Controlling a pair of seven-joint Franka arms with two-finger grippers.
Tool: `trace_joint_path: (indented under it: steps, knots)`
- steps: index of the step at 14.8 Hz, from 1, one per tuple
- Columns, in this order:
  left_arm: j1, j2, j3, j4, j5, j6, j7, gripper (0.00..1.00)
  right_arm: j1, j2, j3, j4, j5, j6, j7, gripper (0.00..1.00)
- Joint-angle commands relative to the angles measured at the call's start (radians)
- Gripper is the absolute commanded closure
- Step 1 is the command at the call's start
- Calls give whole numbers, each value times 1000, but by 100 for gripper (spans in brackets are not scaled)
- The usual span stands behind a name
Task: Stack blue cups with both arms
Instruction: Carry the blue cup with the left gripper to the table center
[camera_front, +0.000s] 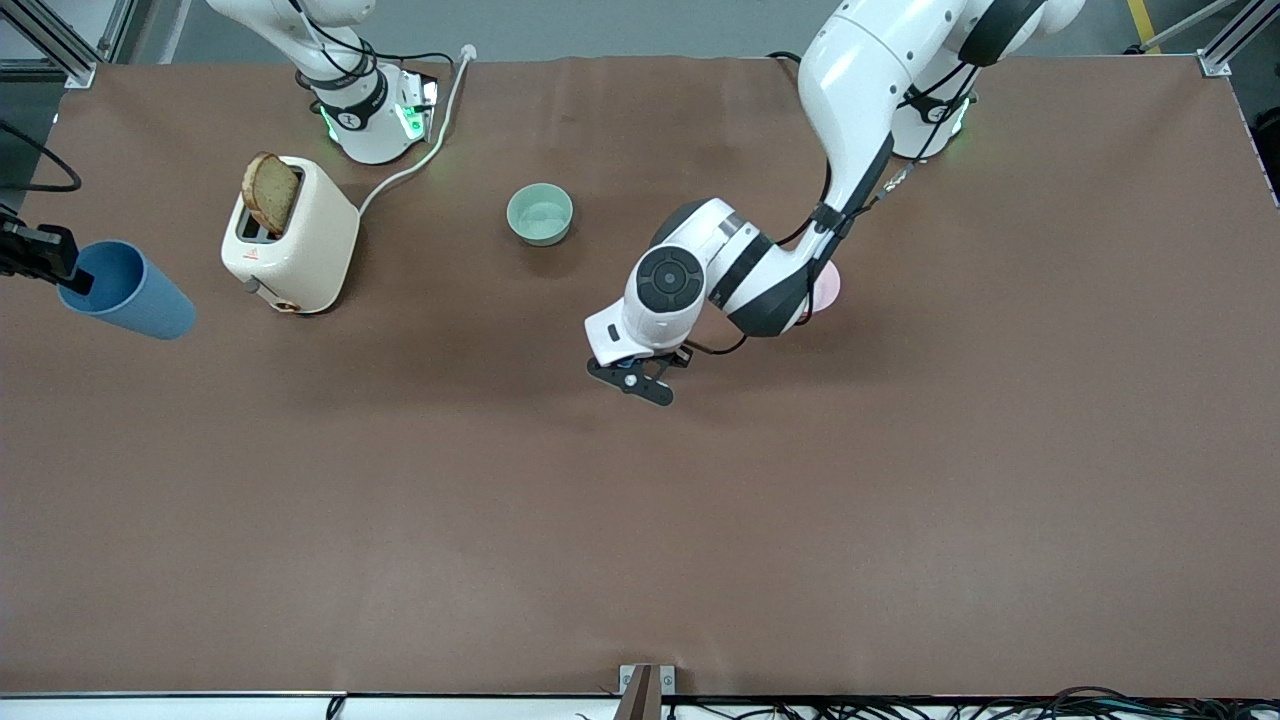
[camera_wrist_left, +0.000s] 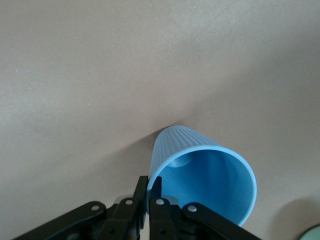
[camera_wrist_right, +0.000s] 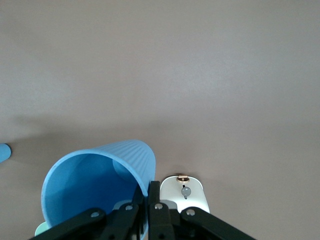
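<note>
Blue plastic is pinched in both my pincers. My right pincer grips one blue cup by its rim, tilted in the air over the right arm's end of the tabletop, beside the cream toaster that has a slice of bread standing in its slot. My left pincer hangs over the middle of the tabletop, fingers pressed onto the rim of the second blue cup, which my wrist hides from the front camera. A pale green bowl sits near the bases, and a pink bowl peeks from under my left arm.
</note>
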Motion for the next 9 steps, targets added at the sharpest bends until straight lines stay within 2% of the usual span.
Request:
trace_joint_path:
  steps: [1,2,3,5,9]
  knots:
    - [4,22,7,18,0,20,-5,79,10,-11,-2,-11,-9,2,20,99]
    - [4,19,7,18,-1,20,-9,47,11,-11,-1,-13,-6,2,20,99]
    - [4,13,7,18,0,20,-9,0,17,-11,-1,-13,-4,5,22,99]
    - [1,-7,7,20,0,19,-30,0,34,-11,-1,-13,-3,11,22,99]
    - [39,-125,5,21,-11,-45,-41,0,97,-11,-1,-19,22,6,96,100]
